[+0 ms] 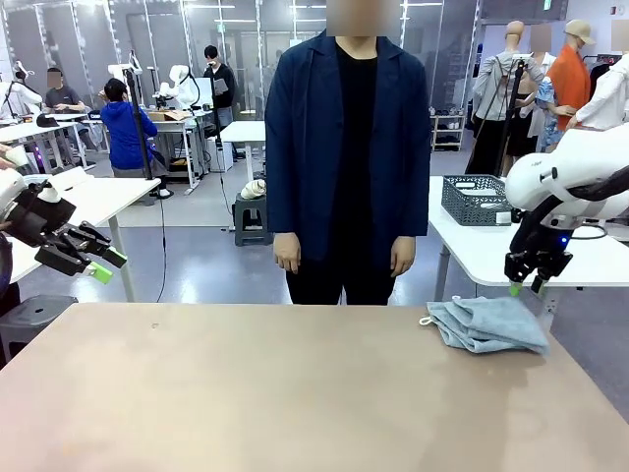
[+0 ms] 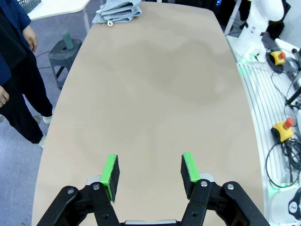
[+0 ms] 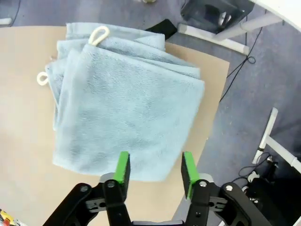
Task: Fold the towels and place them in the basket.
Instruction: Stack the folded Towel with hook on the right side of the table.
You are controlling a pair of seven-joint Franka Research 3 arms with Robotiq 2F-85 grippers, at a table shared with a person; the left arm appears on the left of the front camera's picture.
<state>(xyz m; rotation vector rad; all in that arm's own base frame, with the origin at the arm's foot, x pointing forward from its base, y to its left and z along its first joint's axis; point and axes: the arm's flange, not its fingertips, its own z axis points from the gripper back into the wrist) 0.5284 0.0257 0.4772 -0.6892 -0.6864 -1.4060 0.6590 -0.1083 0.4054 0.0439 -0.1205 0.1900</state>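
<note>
Tan counter (image 1: 246,393) spreads below my right tool (image 3: 155,170), which hangs open and empty just above the folded towels (image 3: 127,103); next I should grip the whole stack squarely, every layer together.

Towels (image 1: 488,324): pale blue-grey terry, folded and stacked in one pile at about 3 o'clock on the table, near the far right corner, edges not quite flush. Right wrist view shows the pile (image 3: 124,101) lying flat, layered, two thin white loops poking out at one side. Basket (image 1: 476,199): dark grey, lattice-mesh sides, solid rim, upright on the white table behind, about 1 o'clock from the pile.
</note>
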